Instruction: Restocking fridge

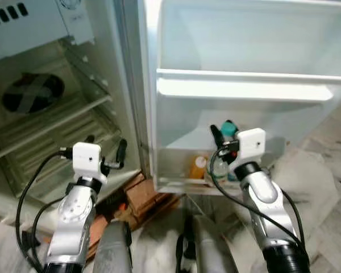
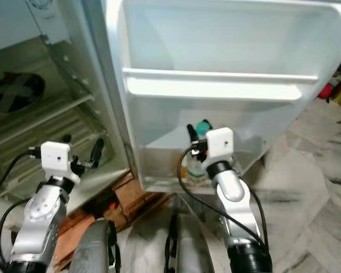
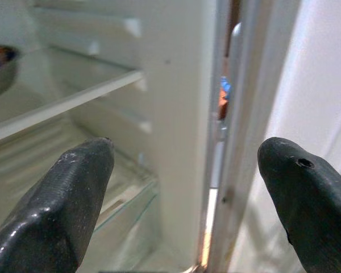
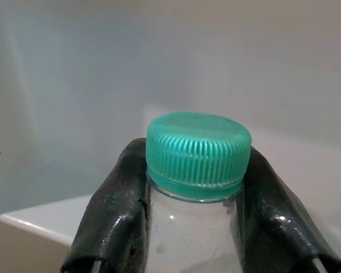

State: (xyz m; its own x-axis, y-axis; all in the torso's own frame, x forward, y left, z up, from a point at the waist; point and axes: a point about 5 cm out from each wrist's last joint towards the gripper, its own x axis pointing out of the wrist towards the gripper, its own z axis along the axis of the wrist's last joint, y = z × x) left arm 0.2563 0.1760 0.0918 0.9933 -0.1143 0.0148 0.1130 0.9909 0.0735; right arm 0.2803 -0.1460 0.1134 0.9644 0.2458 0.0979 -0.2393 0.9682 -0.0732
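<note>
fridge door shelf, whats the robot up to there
The right gripper is shut on a clear plastic bottle with a green cap, holding it at the white fridge door's bottom shelf, beside an orange container. The left gripper hangs open by the fridge's inner glass shelves, holding nothing.

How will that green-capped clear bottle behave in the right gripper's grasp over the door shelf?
The bottle is probably smooth plastic, so slippery; the right gripper pinches its neck under the ribbed cap, which may stop slipping. If full, it may swing. Likely tippy when set down.
</note>
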